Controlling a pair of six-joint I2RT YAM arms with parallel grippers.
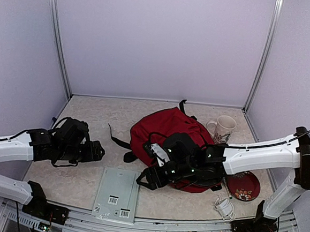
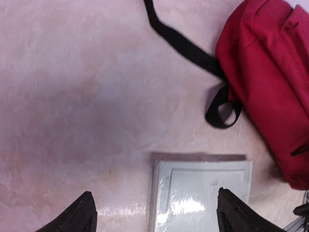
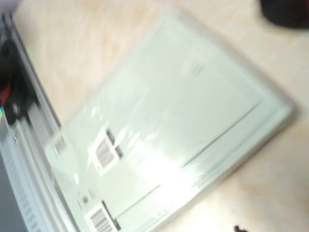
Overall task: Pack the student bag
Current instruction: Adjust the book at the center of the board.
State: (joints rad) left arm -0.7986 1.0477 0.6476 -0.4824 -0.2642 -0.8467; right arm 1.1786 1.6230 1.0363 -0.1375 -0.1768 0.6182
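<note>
The student bag [image 1: 164, 128] is a dark-red backpack lying in the middle of the table, black straps trailing to its left. It also shows in the left wrist view [image 2: 270, 72] with a strap loop [image 2: 222, 111]. My right arm lies across its front half and hides it. My right gripper [image 1: 147, 177] hangs just off the bag's near-left edge, above a flat pale plastic-wrapped package [image 1: 116, 194]; its fingers do not show clearly. That package fills the blurred right wrist view [image 3: 164, 130]. My left gripper [image 1: 95, 151] [image 2: 154, 217] is open and empty, above the package's far-left corner [image 2: 200, 193].
A white patterned mug [image 1: 222, 128] stands right of the bag. A red patterned plate [image 1: 244, 186] and a coiled white cable [image 1: 224, 207] lie at the near right. The table's metal front rail [image 3: 19, 121] runs just in front of the package.
</note>
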